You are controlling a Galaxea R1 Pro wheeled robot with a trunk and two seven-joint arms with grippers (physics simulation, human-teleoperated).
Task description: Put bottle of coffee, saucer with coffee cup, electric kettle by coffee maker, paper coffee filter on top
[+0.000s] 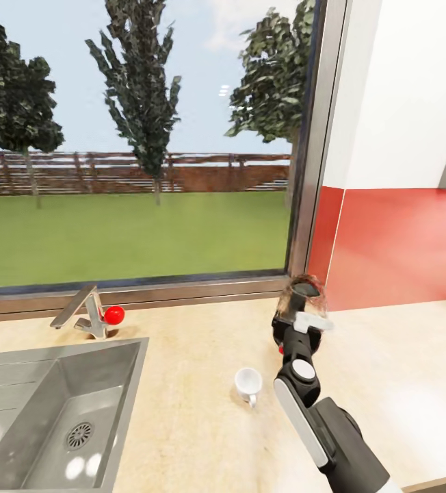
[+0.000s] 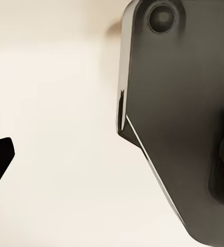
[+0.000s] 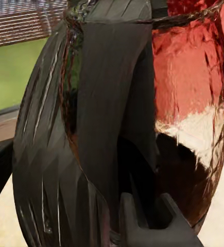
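The right pincer [image 1: 302, 316] grips the electric kettle [image 1: 306, 293] by its handle on the worktop [image 1: 195, 438]. The coffee cup [image 1: 247, 385] stands nearer, to its left. The left pincer is open and empty

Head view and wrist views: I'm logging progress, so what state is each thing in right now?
electric kettle: upright on the kitchen countertop, handle at the right end effector.
coffee cup: upright on the countertop, no saucer under it.
faucet: no water running.
sink: dry-looking, nothing in it.

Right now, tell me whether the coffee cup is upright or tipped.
Upright: the coffee cup stands on the kitchen countertop, its open mouth facing up, handle to the side.
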